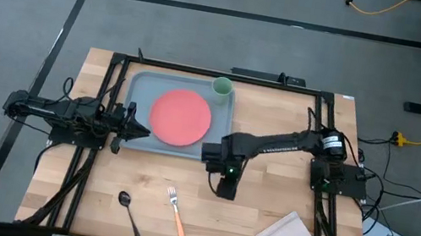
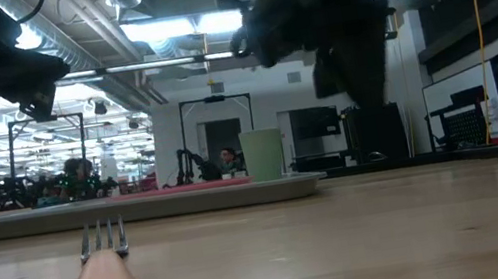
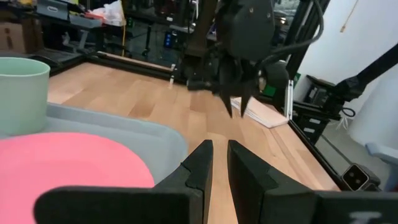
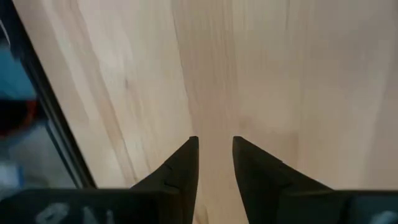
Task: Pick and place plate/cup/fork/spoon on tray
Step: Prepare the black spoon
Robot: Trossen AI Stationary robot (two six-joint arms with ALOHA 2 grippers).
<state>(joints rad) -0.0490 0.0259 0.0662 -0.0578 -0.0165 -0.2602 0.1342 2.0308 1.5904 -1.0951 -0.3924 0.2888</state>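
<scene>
The plate (image 1: 180,117) and cup (image 1: 222,86) sit on the tray (image 1: 140,87); the fork (image 1: 177,213) and spoon (image 1: 129,212) lie on the near table (image 1: 263,213). The right gripper (image 1: 226,191), empty with fingers narrowly parted, hovers right of the fork and likely must descend on its handle next. The left gripper (image 1: 140,130) waits at the tray's left edge, fingers nearly closed.

The left gripper (image 3: 220,163) is hovering over the tray's (image 3: 149,138) edge, fingers nearly together. The plate (image 3: 68,158) is lying inside, the cup (image 3: 22,93) standing behind it. Beyond, the right gripper (image 3: 239,102) is hanging above the table (image 3: 124,93).

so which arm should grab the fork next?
Right, probably. The right gripper hangs over bare table just beside the fork, empty. The left gripper sits at the tray's left edge, farther off; plate and cup are already on it.
</scene>
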